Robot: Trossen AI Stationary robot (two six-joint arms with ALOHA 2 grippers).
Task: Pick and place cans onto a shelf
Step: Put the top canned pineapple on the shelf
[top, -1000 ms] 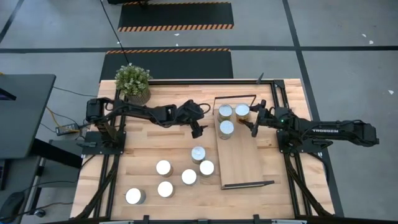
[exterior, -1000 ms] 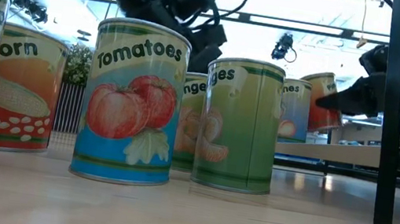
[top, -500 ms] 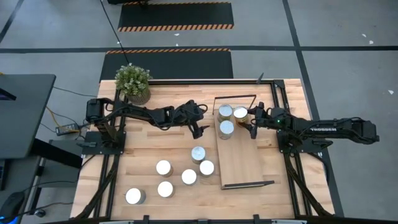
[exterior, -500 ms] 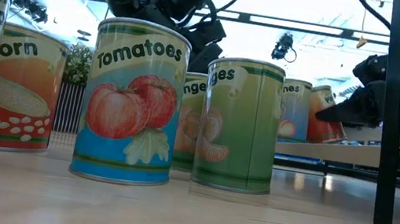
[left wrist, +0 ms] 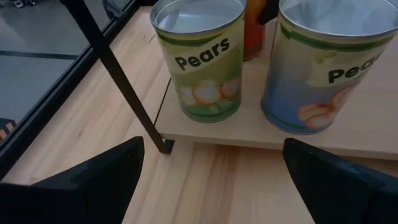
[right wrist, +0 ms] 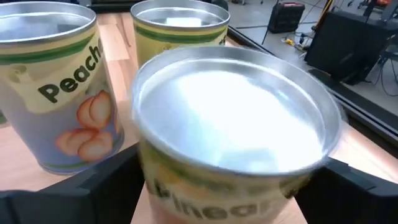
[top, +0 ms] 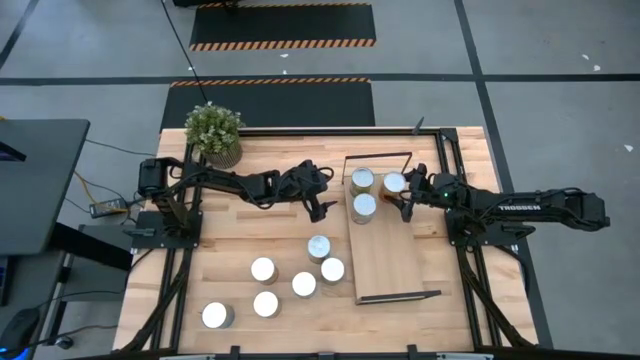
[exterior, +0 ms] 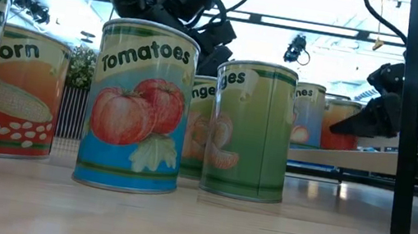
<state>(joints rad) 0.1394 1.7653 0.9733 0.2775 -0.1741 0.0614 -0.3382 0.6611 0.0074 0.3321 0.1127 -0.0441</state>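
Note:
A pineapple can (right wrist: pixel 230 118) stands upright on the light-wood shelf (top: pixel 390 260), at its far end, between the fingers of my right gripper (top: pixel 403 197). A pears can (top: pixel 362 180) and a peaches can (top: pixel 364 207) stand next to it on the shelf. My left gripper (top: pixel 320 208) is open and empty above the table, just left of the shelf, facing those two cans (left wrist: pixel 199 62). Several more cans (top: pixel 304 284) stand on the tabletop near the front. Another pineapple can (exterior: pixel 140 107) is closest in the low view. My right gripper has the pineapple can between its two fingers, one on each side of the can's wall (right wrist: pixel 152 180), below the rim. The fingers come from the table's right, slanting down. The can stands upright with its bottom on the shelf (exterior: pixel 341 124).
A potted plant (top: pixel 214 132) stands at the far left corner of the table. Black wire frames (exterior: pixel 406 121) rise at both short ends of the shelf. The near half of the shelf board is bare.
My right gripper has gone down with the pineapple can. The can was tilted and clear of the shelf. It now stands upright on the shelf beside the other two cans.

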